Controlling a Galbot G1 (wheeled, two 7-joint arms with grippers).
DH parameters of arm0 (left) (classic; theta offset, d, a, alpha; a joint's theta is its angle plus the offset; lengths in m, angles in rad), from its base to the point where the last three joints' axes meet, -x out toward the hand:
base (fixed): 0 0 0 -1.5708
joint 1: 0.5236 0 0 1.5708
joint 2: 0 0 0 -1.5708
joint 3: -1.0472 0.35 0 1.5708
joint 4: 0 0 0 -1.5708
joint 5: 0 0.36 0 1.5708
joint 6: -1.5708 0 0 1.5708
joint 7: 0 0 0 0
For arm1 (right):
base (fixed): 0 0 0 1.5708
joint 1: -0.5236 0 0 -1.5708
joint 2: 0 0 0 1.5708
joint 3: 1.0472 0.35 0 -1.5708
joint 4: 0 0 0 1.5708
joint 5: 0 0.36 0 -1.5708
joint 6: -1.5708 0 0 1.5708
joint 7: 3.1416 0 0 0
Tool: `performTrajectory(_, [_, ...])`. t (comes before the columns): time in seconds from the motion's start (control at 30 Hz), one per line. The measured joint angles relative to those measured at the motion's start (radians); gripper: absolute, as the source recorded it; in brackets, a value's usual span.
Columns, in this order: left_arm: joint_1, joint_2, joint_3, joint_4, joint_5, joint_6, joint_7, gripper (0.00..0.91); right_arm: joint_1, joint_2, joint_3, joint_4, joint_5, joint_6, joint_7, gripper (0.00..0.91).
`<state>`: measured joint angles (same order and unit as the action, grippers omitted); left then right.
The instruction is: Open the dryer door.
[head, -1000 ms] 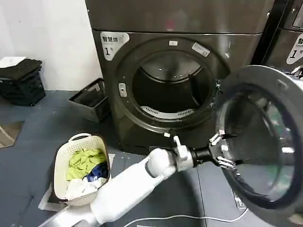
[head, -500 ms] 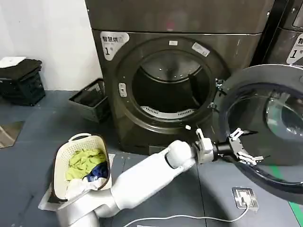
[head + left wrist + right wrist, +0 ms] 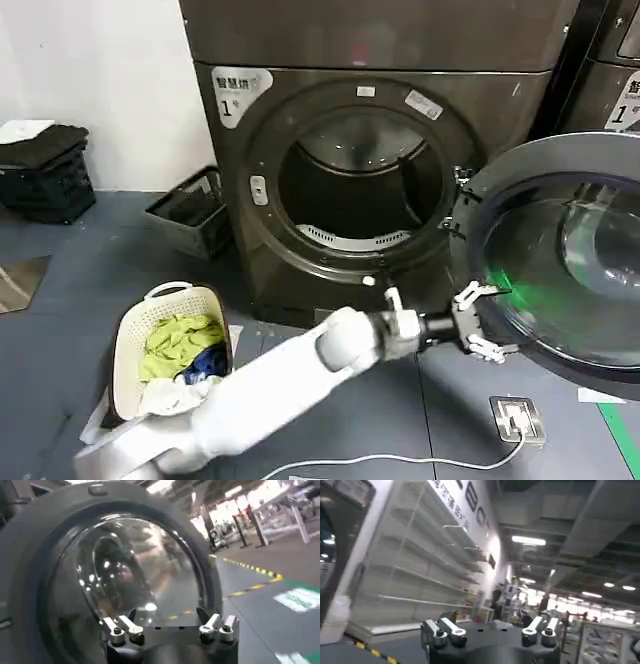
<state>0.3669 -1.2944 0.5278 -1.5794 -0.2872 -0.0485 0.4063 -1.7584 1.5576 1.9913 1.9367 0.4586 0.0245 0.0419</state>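
The dryer door [image 3: 560,260], a big round chrome-ringed disc of dark tinted glass, stands swung wide at three o'clock of the drum mouth [image 3: 355,190]. My left gripper [image 3: 480,322], fingers spread and empty, sits at the door's seven o'clock rim. It looks heavy, rigid and slick; I'd push the inner rim, not the glass.

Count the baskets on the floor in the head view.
2: a white laundry basket holding clothes, in front of the dryer toward the left, and a dark wire basket against the dryer's left side.

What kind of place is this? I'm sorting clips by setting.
Probably a laundry room or laundromat mock-up: a front-loading dryer with the dryer door swung open, a second machine beside it, and a laundry basket of clothes on the floor.
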Motion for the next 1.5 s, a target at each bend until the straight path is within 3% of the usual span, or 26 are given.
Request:
performTrajectory(0.3, [0.042, 0.304, -0.003, -0.223, 0.082, -0.041, 0.019, 0.907, 0.007, -0.043, -0.006, -0.063, -0.012, -0.005, -0.004, 0.907])
performTrajectory(0.53, [0.078, 0.558, -0.025, -0.335, 0.236, -0.140, 0.041, 0.907, 0.022, -0.080, -0.024, -0.100, -0.022, -0.012, -0.030, 0.907])
performTrajectory(0.8, [0.188, 0.812, -0.151, -0.332, 0.664, -0.406, 0.093, 0.907, 0.044, -0.118, -0.056, -0.127, -0.028, -0.018, -0.043, 0.907])
performTrajectory(1.07, [0.463, 1.028, -0.485, -0.356, 1.080, -0.641, 0.090, 0.907, 0.054, -0.138, -0.089, -0.138, -0.021, -0.034, -0.058, 0.907])
performTrajectory(1.2, [0.523, 1.099, -0.582, -0.343, 1.261, -0.757, 0.059, 0.907, 0.062, -0.140, -0.095, -0.147, -0.019, -0.049, -0.058, 0.907])
performTrajectory(1.37, [0.532, 1.130, -0.622, -0.350, 1.458, -0.778, 0.013, 0.907, 0.063, -0.136, -0.099, -0.150, -0.016, -0.043, -0.059, 0.907])
performTrajectory(1.5, [0.530, 1.146, -0.635, -0.353, 1.527, -0.778, 0.011, 0.907, 0.062, -0.136, -0.098, -0.150, -0.014, -0.040, -0.060, 0.907])
